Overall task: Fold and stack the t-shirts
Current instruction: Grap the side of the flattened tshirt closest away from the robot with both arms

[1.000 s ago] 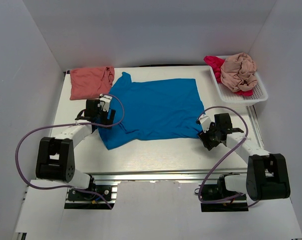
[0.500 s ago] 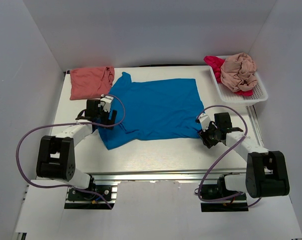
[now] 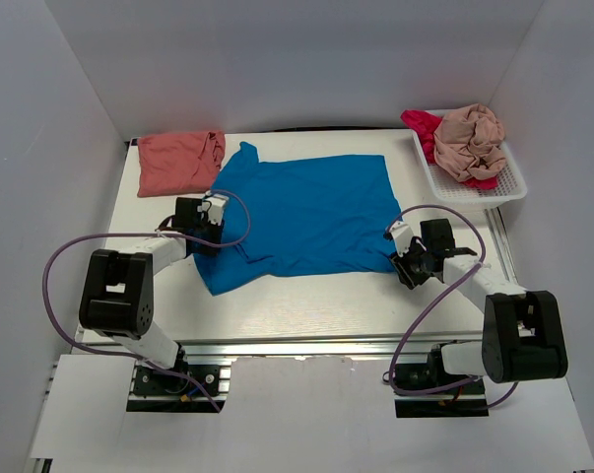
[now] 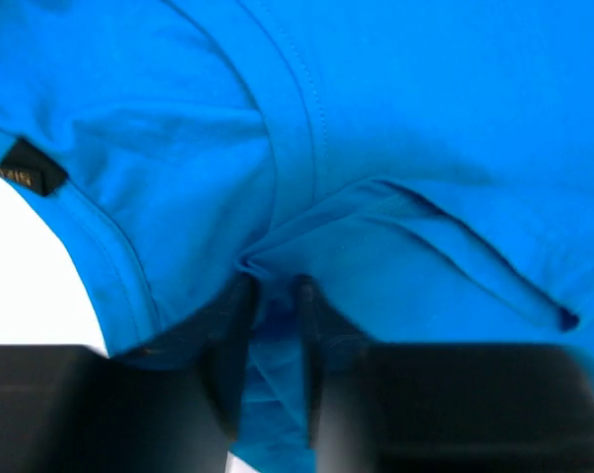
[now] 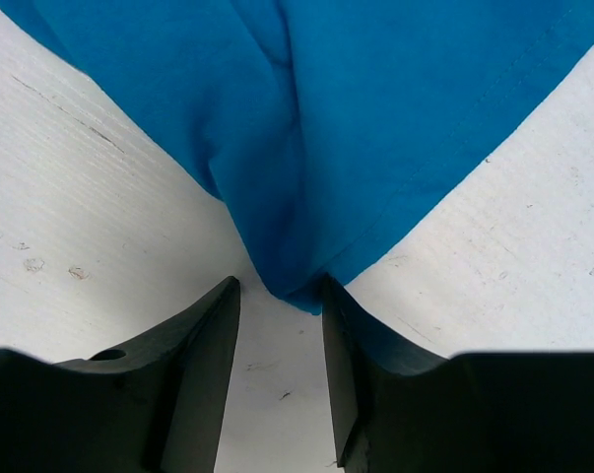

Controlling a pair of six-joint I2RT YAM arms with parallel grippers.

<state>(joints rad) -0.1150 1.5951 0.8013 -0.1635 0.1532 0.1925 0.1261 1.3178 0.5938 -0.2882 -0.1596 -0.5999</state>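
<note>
Blue t-shirt [image 3: 306, 212] — spread flat, edges bunched

There are four t-shirts: one blue t-shirt [image 3: 306, 212] mid-table, one salmon t-shirt [image 3: 178, 161] far left, one beige-pink t-shirt [image 3: 471, 141] and one magenta t-shirt [image 3: 418, 123] far right (both in the one white slotted basket [image 3: 484, 190]). There are two grippers: left gripper [image 4: 274, 296], right gripper [image 5: 277, 296].
</note>
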